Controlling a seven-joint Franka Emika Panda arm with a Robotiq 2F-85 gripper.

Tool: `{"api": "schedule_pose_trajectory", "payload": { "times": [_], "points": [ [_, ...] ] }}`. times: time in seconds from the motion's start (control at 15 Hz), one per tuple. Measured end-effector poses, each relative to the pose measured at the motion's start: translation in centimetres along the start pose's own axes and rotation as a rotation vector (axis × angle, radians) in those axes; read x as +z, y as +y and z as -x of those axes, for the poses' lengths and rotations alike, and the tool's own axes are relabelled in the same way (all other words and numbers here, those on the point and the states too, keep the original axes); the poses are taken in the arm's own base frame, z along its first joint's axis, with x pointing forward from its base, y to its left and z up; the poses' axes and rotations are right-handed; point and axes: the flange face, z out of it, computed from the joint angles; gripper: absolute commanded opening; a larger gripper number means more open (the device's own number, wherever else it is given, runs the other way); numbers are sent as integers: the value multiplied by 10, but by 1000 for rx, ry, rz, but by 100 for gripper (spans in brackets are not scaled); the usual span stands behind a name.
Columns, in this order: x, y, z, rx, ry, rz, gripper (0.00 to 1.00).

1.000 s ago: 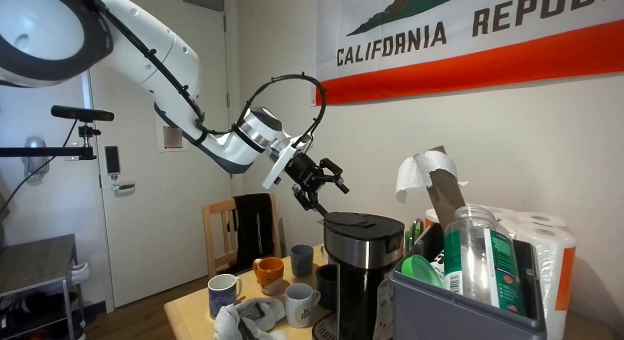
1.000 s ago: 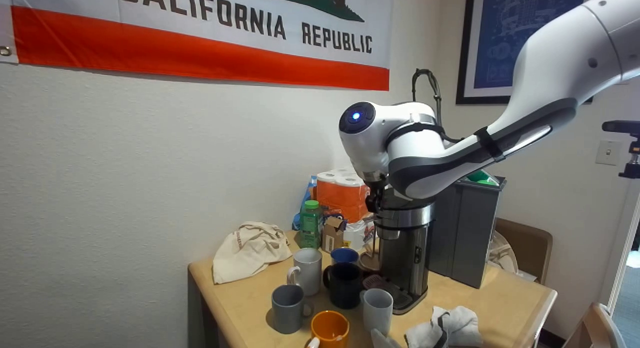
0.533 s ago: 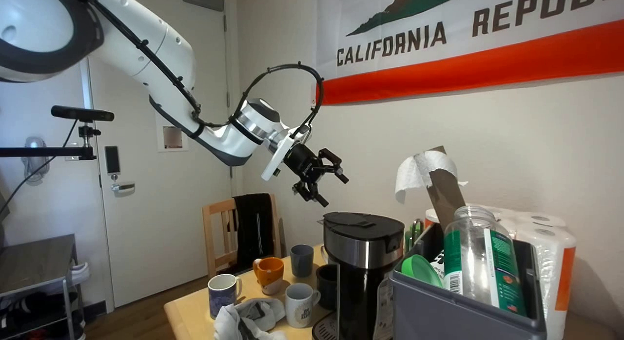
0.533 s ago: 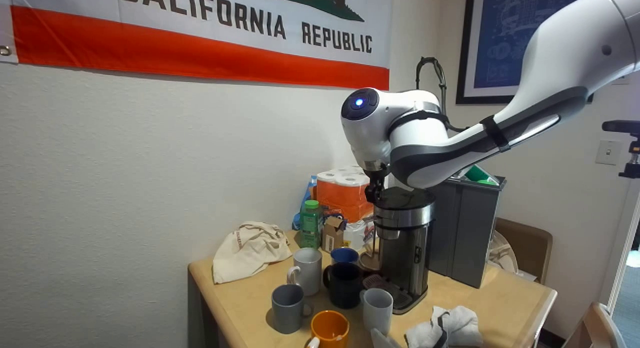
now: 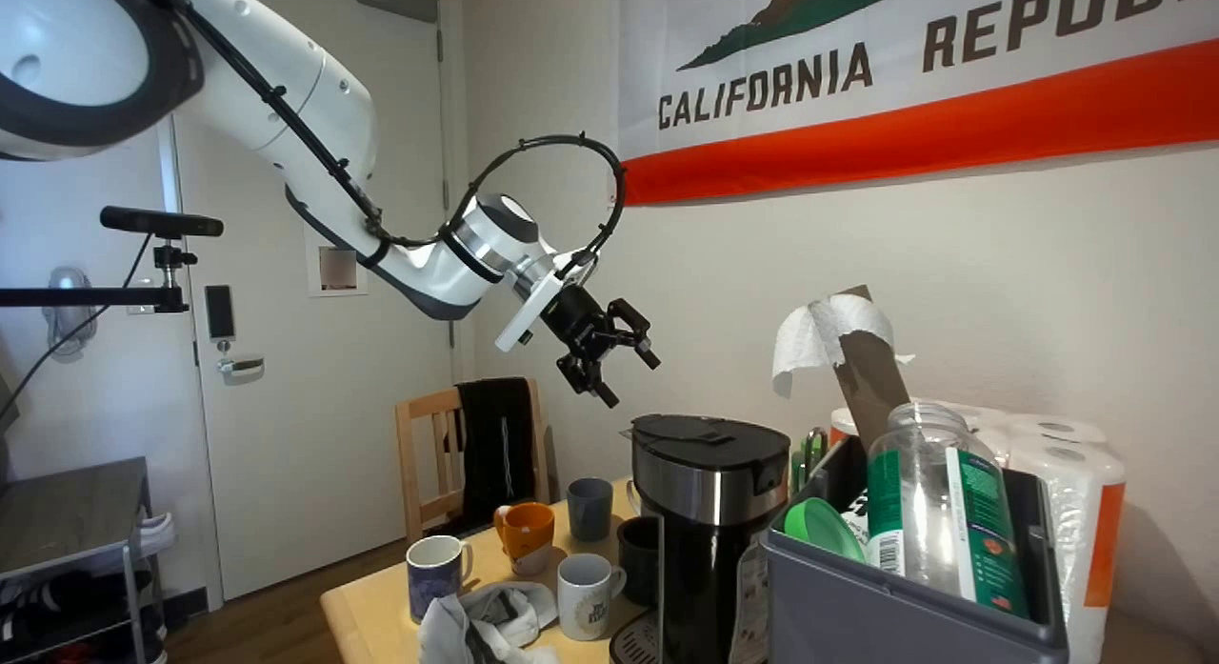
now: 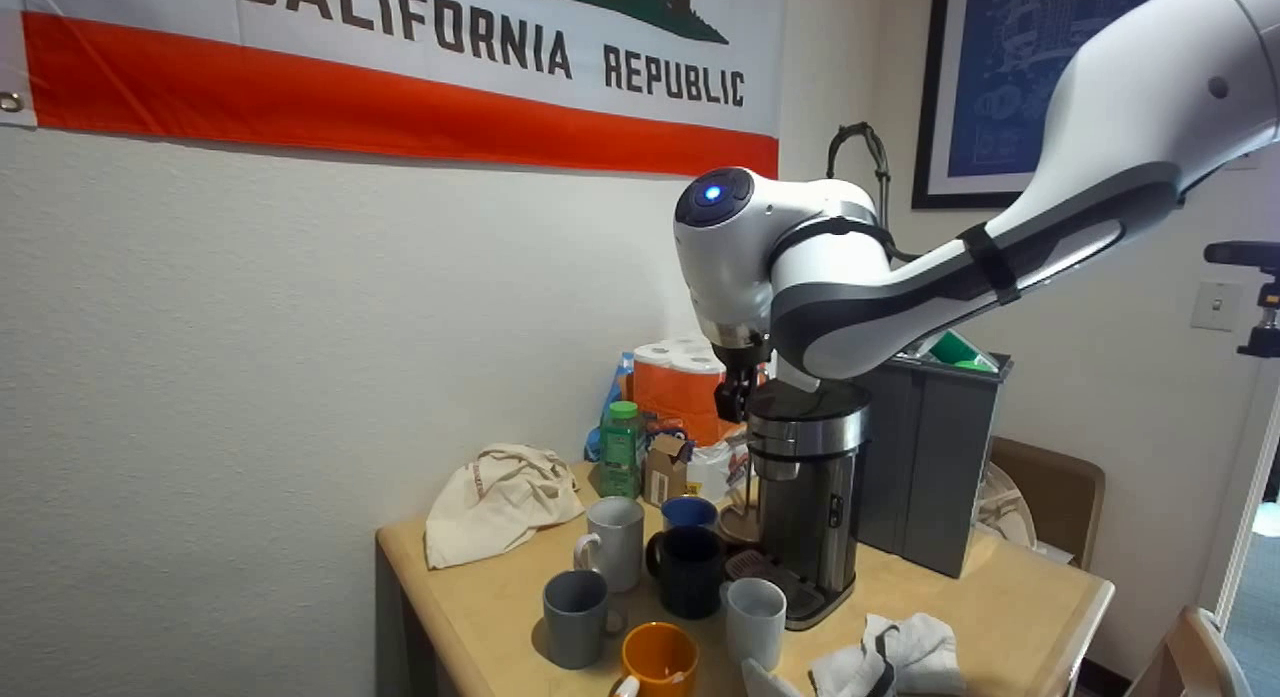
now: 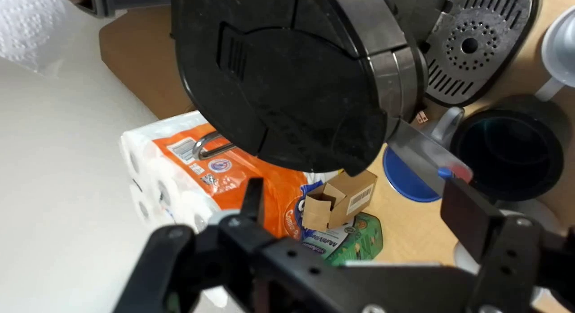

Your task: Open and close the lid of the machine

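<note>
My gripper point(image 5: 629, 377) is spread wide, with nothing in it. The black lid point(image 7: 292, 97) lies flat on the coffee maker point(image 5: 700, 578), below and ahead, not touching; I'd likely dip to its round near edge. Above is free air; just past stands a grey bin point(image 5: 895, 616).
</note>
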Motion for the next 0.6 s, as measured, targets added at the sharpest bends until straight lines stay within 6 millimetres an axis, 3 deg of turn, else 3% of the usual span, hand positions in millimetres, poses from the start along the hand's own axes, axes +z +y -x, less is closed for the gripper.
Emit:
{"api": "schedule_pose_trajectory", "payload": {
  "times": [0.27, 0.6],
  "points": [
    [0, -5, -1, -9, 0, -1, 100],
    [14, -6, 2, -17, -21, 12, 100]
  ]
}}
